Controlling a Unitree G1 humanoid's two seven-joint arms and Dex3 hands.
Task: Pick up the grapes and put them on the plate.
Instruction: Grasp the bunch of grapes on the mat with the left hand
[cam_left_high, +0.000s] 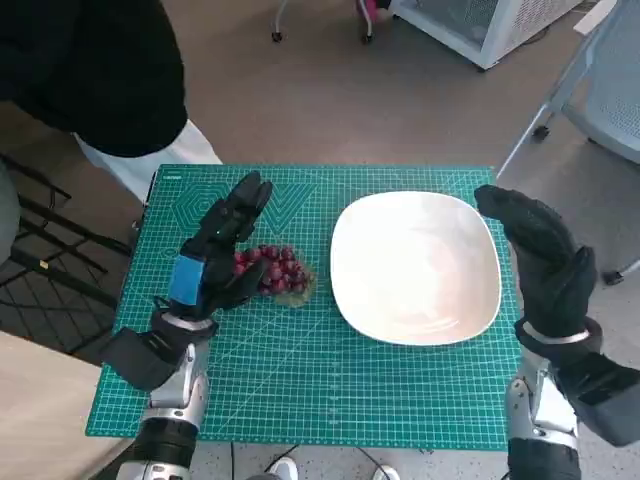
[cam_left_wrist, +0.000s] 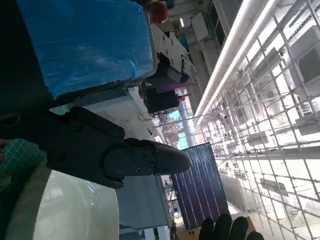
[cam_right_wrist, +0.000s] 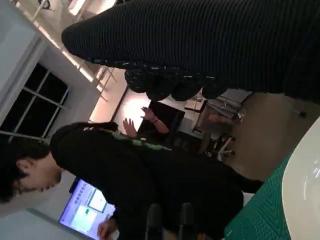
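A bunch of dark red grapes (cam_left_high: 274, 270) lies on the green cutting mat (cam_left_high: 300, 380), just left of the white plate (cam_left_high: 415, 265). My left hand (cam_left_high: 215, 250) hovers over the bunch's left side with its fingers stretched out and apart, and its thumb is well above the near edge of the grapes. It holds nothing. My right hand (cam_left_high: 540, 255), in the black glove, is raised at the plate's right rim with its fingers extended and nothing in it. In the left wrist view the plate (cam_left_wrist: 65, 210) shows under the black fingers (cam_left_wrist: 120, 157); the grapes are hidden there.
A person in black (cam_left_high: 90, 70) stands at the mat's far left corner and fills the right wrist view (cam_right_wrist: 140, 175). A chair (cam_left_high: 600, 90) stands on the floor at the far right. The plate's rim (cam_right_wrist: 305, 170) shows beside the glove.
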